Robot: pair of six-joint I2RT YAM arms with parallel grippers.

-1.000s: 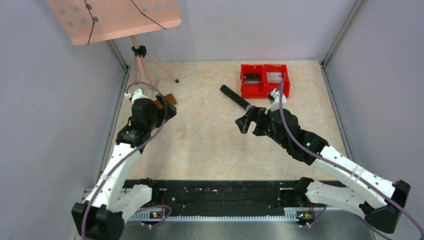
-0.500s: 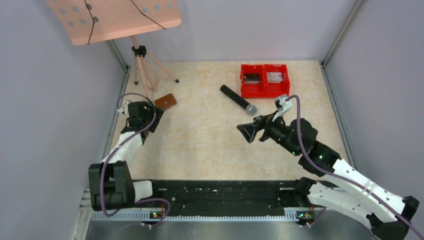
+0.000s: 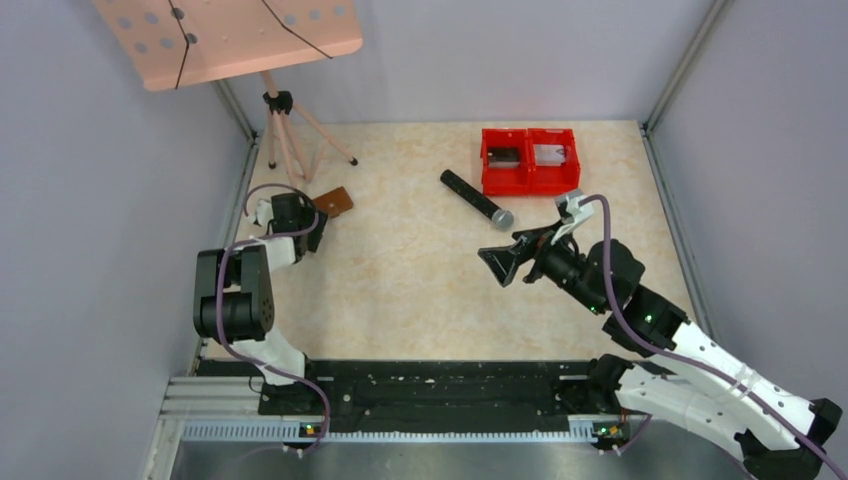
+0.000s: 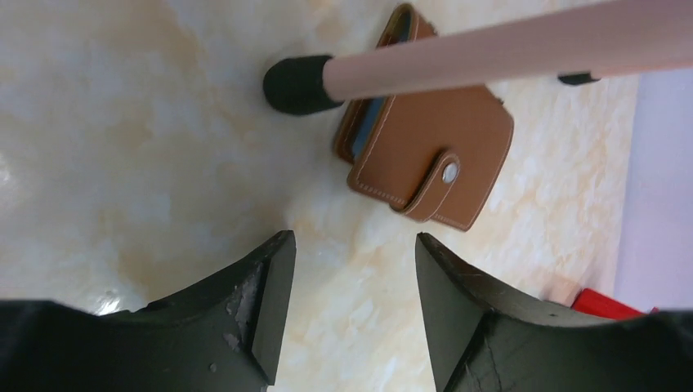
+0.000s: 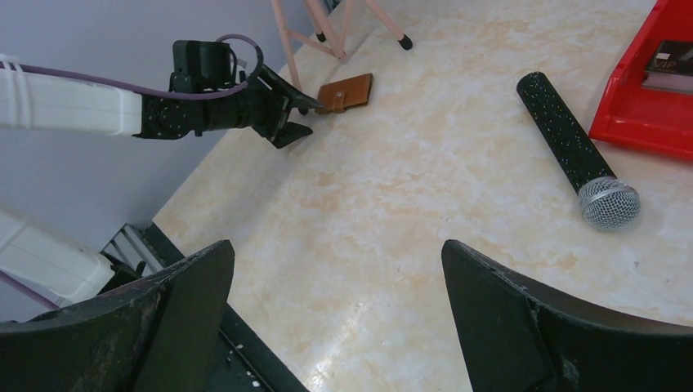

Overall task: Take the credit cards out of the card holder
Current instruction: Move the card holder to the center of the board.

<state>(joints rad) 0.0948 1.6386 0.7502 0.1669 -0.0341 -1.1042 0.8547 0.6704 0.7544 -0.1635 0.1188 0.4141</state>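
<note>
Left gripper (image 4: 351, 245), jaws narrowed yet apart, dropped low; card holder (image 4: 433, 163) just ahead at 1 o'clock, snapped closed, ungrasped. Right gripper (image 3: 497, 265) gapes wide, idle.

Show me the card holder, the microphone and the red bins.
card holder (image 4: 413, 131), left wrist view, brown cover.
microphone (image 5: 564, 131), right wrist view, black handle.
red bins (image 3: 530, 186), top view, near wall.

Marbled table (image 3: 420, 290) bears card holder (image 3: 333, 202), microphone (image 3: 476, 197), red bins (image 3: 528, 182), tripod stand (image 3: 278, 101).
</note>
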